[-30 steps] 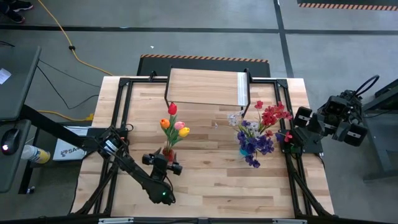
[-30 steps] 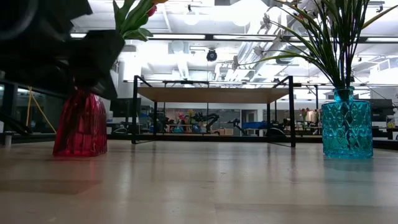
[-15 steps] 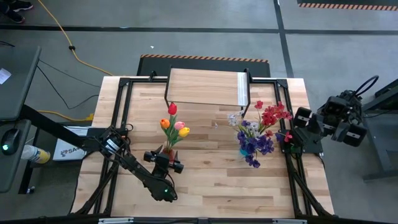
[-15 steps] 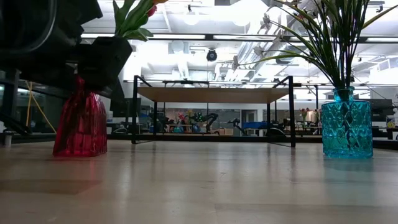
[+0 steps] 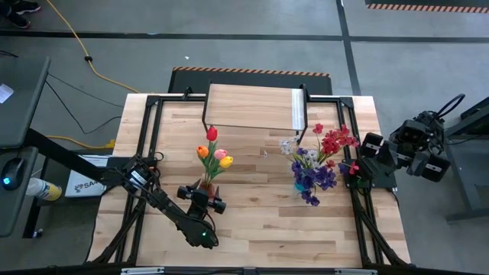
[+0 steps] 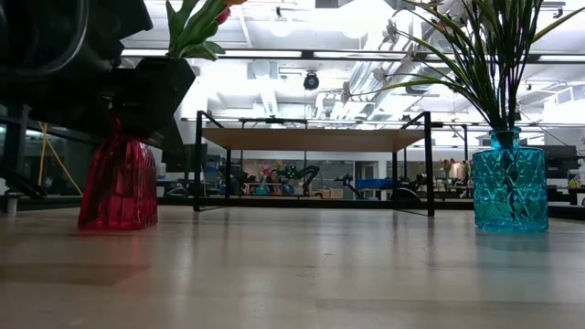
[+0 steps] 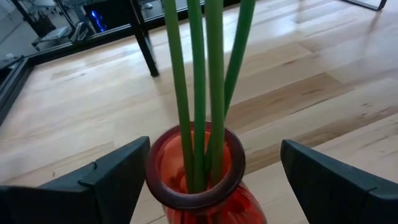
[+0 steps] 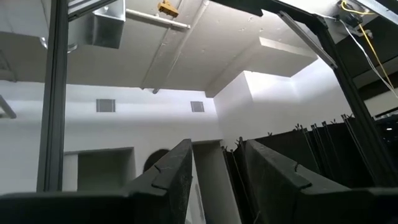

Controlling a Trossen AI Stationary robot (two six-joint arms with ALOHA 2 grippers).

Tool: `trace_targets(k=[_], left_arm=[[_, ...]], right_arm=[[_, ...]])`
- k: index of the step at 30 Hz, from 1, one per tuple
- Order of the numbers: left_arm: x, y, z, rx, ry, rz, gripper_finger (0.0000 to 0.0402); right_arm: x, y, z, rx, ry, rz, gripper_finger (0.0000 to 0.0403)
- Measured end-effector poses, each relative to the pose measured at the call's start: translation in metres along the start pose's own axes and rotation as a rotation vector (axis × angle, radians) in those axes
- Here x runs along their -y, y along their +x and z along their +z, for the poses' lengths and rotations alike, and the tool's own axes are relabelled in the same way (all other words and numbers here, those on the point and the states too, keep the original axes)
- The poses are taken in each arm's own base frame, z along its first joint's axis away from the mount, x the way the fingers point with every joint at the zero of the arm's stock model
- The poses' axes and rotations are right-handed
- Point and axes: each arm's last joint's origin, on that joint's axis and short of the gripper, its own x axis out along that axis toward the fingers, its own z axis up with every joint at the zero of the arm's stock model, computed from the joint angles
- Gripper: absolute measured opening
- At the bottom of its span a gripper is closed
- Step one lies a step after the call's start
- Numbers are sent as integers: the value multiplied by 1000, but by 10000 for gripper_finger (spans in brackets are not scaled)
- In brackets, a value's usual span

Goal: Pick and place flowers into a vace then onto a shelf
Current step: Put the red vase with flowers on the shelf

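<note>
Surface (image 5: 252, 229): pale plank wood, black frame rails along both sides. I see bare open board between the two vases and across the whole near strip; the far middle is taken by the shelf.

Shelf (image 5: 252, 107): low light-wood board on thin black legs, top bare, open underneath in the low view.

Red vase (image 6: 117, 187): ribbed translucent glass, round thick rim, standing left of centre. Contents: tulips (image 5: 214, 151), one red, one orange, one pink, one yellow, on four smooth green stems (image 7: 199, 93) rising upright through the neck.

Blue vase (image 6: 509, 187): faceted turquoise glass, right of centre, well apart from the red one. Contents: blossom sprays (image 5: 317, 160), purple, white and red, leaning toward the right edge.

Left hand (image 5: 200, 196): my working hand, at the red vase's neck, fingers (image 7: 106, 180) spread wide with one on either side of the rim; I see a gap on the right side only, nothing gripped.

Right hand (image 5: 400, 166): parked off the right edge, pointed up at the ceiling, fingers (image 8: 174, 174) narrowly parted, empty.
</note>
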Motion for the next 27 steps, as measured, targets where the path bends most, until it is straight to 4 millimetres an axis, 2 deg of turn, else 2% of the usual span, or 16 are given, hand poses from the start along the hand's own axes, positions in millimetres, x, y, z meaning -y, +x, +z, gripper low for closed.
trace_targets(k=[27], left_arm=[[4, 0, -2, 10, -22, -45, 392]], right_arm=[[0, 0, 0, 0, -1, 1, 142]])
